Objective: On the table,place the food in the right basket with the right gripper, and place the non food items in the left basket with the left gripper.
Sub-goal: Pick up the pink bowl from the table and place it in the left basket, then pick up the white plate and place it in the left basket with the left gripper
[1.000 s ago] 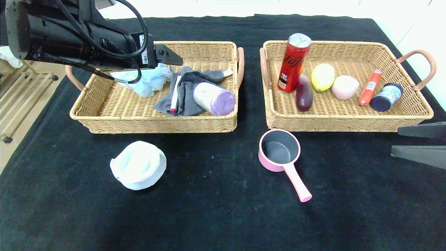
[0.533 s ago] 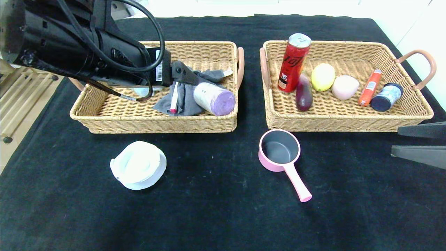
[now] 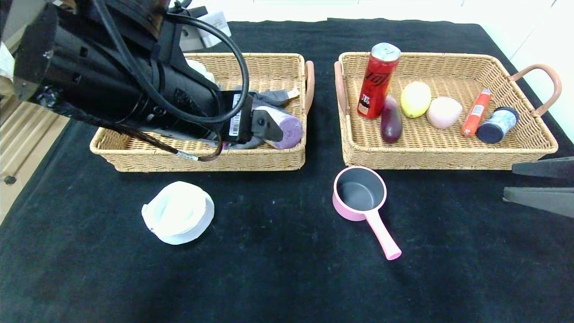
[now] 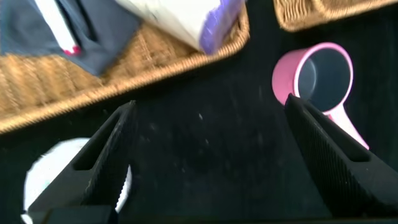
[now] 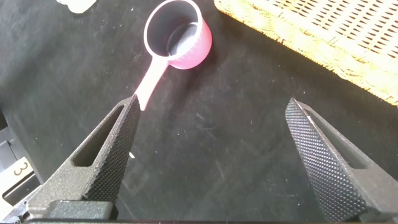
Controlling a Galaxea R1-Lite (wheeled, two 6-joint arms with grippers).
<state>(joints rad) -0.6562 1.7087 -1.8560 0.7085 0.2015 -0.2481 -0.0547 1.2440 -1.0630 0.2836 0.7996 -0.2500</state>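
Observation:
A pink saucepan point(image 3: 360, 193) lies on the black table in front of the right basket point(image 3: 448, 159). A white round lid point(image 3: 178, 212) lies in front of the left basket point(image 3: 202, 163). My left gripper point(image 3: 273, 130) is open and empty, above the left basket's front right corner. In the left wrist view my left gripper point(image 4: 211, 155) hangs over bare cloth between the lid point(image 4: 56, 180) and the saucepan point(image 4: 317, 74). My right gripper point(image 3: 538, 184) is open and empty at the table's right edge. In the right wrist view my right gripper point(image 5: 211, 155) is near the saucepan point(image 5: 177, 37).
The left basket holds a purple roll point(image 3: 287, 128) and a grey cloth point(image 3: 273, 95), partly hidden by my left arm. The right basket holds a red can point(image 3: 378, 80), an eggplant point(image 3: 391, 121), a lemon point(image 3: 415, 99), a pink fruit point(image 3: 443, 112), an orange sausage point(image 3: 476, 112) and a jar point(image 3: 497, 124).
My left arm has swung from the left basket's back left toward its front right corner, now hiding the light blue cloth. The right arm has not moved.

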